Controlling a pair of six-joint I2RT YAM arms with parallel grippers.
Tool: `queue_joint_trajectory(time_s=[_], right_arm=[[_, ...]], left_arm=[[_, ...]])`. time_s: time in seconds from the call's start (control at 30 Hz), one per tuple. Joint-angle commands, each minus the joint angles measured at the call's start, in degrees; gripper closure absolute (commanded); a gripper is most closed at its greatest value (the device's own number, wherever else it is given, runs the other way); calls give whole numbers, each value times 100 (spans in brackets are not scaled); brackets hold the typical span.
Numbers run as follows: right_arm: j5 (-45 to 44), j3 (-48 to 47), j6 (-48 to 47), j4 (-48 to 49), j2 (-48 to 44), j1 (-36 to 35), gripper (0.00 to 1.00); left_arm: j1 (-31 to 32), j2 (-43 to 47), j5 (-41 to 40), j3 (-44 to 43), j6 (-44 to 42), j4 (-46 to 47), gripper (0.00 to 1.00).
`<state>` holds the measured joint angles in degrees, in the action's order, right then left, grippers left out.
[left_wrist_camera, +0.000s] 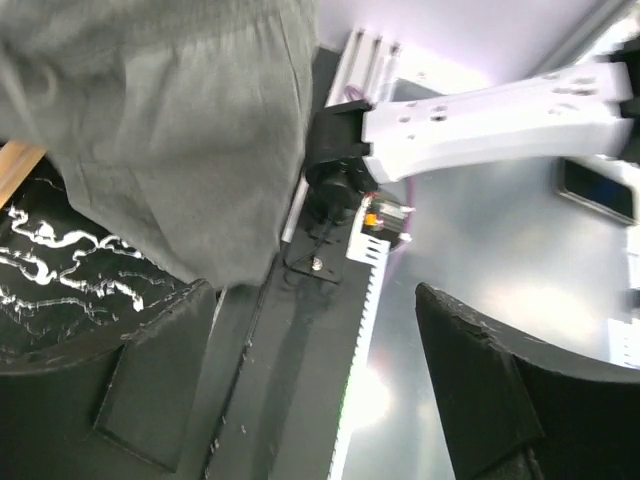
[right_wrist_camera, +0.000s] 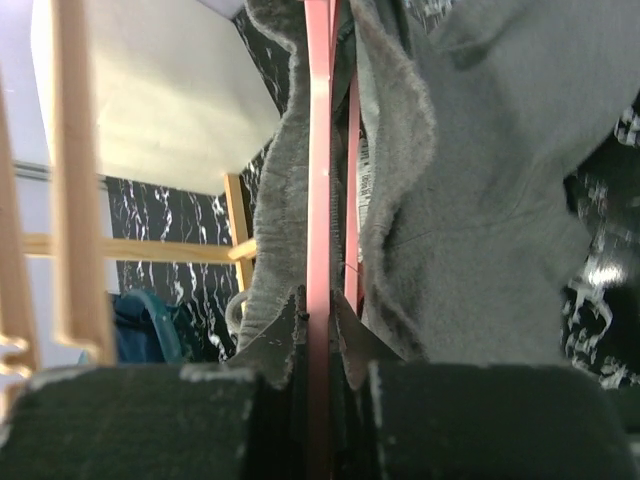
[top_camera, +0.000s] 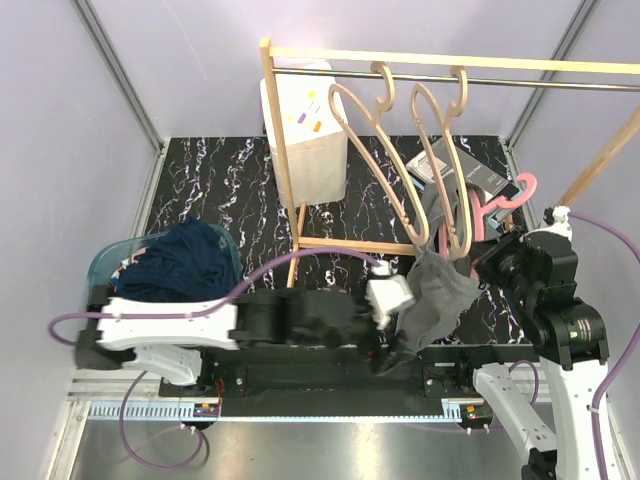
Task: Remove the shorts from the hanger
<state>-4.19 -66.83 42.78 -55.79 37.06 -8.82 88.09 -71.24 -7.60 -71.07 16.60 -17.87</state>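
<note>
Over black white-veined marble tabletop (top_camera: 230, 190), lilac walls (top_camera: 60, 120) around; at 3 o'clock right gripper (right_wrist_camera: 318, 312) pinching pink hanger (right_wrist_camera: 318, 150) amid grey shorts (right_wrist_camera: 480, 200); left gripper (left_wrist_camera: 312, 300) spread, empty.

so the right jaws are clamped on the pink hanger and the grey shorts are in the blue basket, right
No: the grey shorts hang from the pink hanger, which the right gripper clamps in its jaws. The top view shows navy shorts in the blue basket instead.

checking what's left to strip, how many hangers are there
3. A wooden hanger and another wooden hanger hang side by side on the rail; the pink hanger, at the right, carries the grey shorts. Others may be hidden.
</note>
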Motion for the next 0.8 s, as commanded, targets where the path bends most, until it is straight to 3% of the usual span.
queue_joint_trajectory(time_s=[0.0,0.23,0.43,0.57,0.77], right_arm=[[321,144,730,201,-260,21,100],[129,-331,731,-449,-225,21,100],[155,-454,889,-529,-252,21,100],[173,-629,960,-565,-208,21,100],[67,-902,1074,-626,-85,29,100]], left_arm=[[138,-829,-427,-890,-298,750,12],[138,-1629,-199,-1541,-526,794,6],[129,-2130,-364,-1927,-640,636,11],[41,-2402,-540,-2130,-579,267,40],[32,-2473,-778,-2113,-553,21,58]])
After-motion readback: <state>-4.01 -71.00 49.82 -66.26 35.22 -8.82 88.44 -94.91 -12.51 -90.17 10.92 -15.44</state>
